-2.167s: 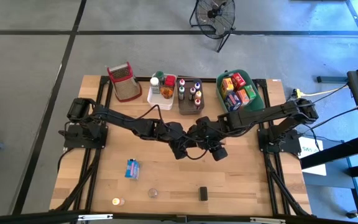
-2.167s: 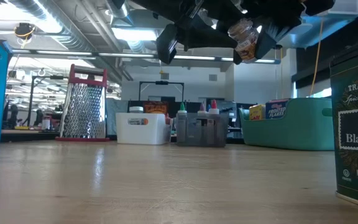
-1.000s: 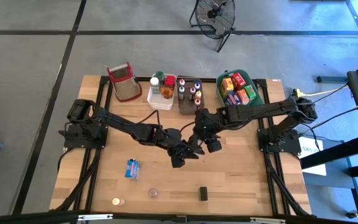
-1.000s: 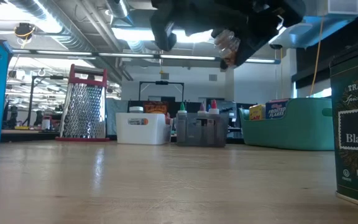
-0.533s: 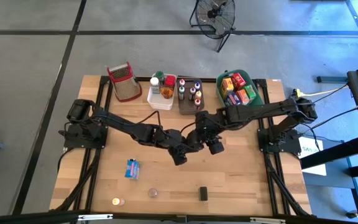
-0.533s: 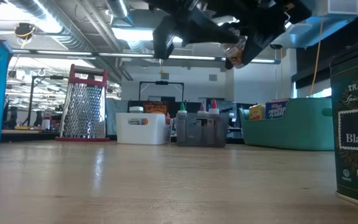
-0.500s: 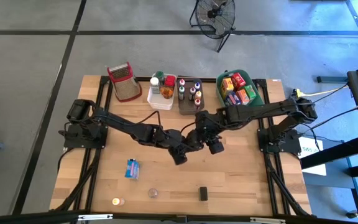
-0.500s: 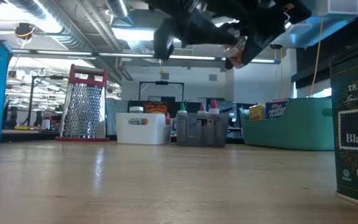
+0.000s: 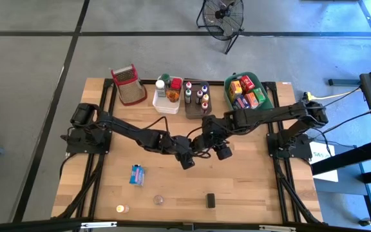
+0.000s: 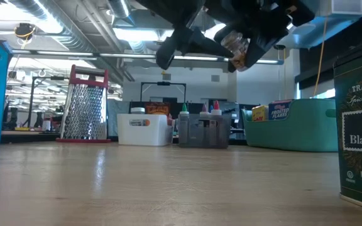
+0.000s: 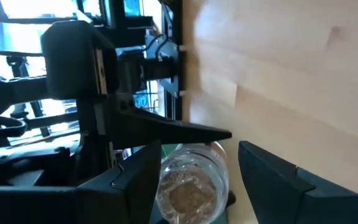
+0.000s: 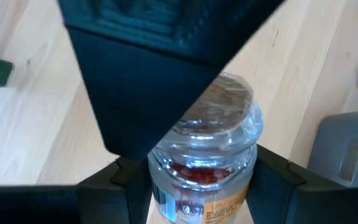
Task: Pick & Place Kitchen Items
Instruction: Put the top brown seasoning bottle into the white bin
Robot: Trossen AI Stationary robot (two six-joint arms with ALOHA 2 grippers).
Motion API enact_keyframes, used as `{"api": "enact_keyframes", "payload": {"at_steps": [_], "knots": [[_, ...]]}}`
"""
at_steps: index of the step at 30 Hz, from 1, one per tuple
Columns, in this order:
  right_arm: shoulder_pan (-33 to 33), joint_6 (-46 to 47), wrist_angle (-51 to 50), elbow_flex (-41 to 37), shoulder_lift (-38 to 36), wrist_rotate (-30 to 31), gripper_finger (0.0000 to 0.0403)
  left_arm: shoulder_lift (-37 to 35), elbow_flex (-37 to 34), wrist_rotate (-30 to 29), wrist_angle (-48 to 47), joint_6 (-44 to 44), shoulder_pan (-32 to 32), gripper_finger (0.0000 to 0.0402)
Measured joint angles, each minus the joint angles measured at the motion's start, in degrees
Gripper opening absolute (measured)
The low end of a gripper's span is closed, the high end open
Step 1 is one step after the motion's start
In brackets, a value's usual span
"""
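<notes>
Above the middle of the wooden table, my right gripper grasps a clear spice jar, lifted well off the surface. In my right wrist view the jar sits clamped between my two fingers, its narrow end in plain view above them and its label cut off by the frame edge. My left gripper meets it from the other side, fingers set at either side of the jar's clear end; I cannot tell whether they press on the glass or merely bracket it. From above, both grippers merge into one dark knot and the jar cannot be made out. Beyond my grippers at the table's far edge stand the white bin, the grey bin of bottles and the green bin of boxes. A blue packet and a dark box lie on the near side.
</notes>
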Motion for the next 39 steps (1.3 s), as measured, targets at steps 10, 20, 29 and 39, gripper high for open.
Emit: {"api": "enact_keyframes", "payload": {"at_steps": [10, 20, 29, 39], "knots": [[0.05, -0.46, 1.10, -0.03, 0.04, 0.37, 0.0198, -0.01, -0.02, -6.19, 0.86, 2.13, -0.02, 0.0208], [0.05, -0.44, 2.35, -0.05, 0.04, 0.46, 0.0198, -0.01, -0.02, -9.99, 0.92, 2.05, -0.02, 0.0208], [0.08, -0.16, 2.54, -0.05, 0.06, -0.29, 0.0197, -0.01, 0.01, -10.97, 0.50, 2.09, -0.02, 0.0208], [0.10, -0.51, 2.75, -0.05, 0.06, -2.64, 0.0197, -0.01, 0.05, -11.32, 0.54, 2.75, -0.04, 0.0208]]}}
